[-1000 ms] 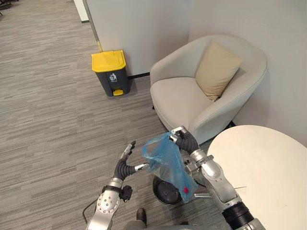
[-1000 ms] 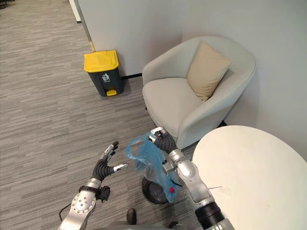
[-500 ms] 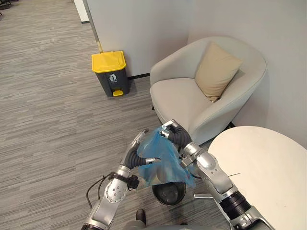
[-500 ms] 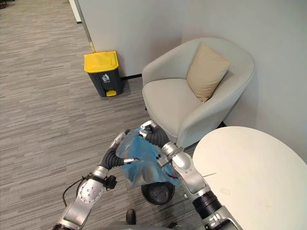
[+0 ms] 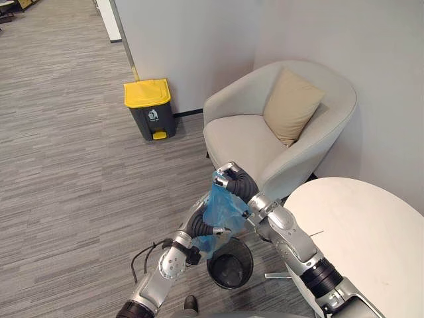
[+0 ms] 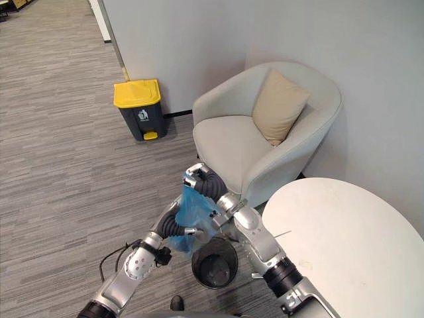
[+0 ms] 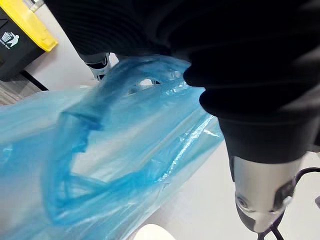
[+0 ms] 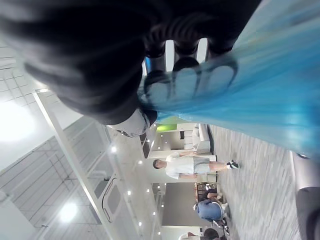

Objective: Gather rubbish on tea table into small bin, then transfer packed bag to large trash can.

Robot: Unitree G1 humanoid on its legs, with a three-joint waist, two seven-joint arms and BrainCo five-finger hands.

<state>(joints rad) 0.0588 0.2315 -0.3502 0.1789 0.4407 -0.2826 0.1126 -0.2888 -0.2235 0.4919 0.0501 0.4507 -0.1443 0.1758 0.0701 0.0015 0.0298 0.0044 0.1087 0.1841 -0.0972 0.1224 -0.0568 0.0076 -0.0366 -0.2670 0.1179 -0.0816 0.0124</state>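
Note:
A blue plastic bag [image 5: 219, 209] hangs bunched above the small black bin [image 5: 230, 264], which stands on the floor beside the white tea table [image 5: 361, 242]. My right hand [image 5: 234, 183] is shut on the bag's top, its fingers [image 8: 185, 83] curled over the blue plastic [image 8: 260, 95]. My left hand [image 5: 197, 227] is pressed against the bag's lower part from the left, and the bag [image 7: 125, 165] covers much of it. The large trash can [image 5: 150, 108], grey with a yellow lid, stands shut against the wall at the far left.
A cream armchair [image 5: 245, 136] with a tan cushion [image 5: 290, 106] stands against the wall just behind the hands. Grey striped carpet [image 5: 73, 165] runs between me and the yellow-lidded can. People show far off in the right wrist view.
The right hand has lifted the bag higher and it now hangs narrow and bunched. The left hand has come in from the left up against the bag's lower part. The camera has shifted a little.

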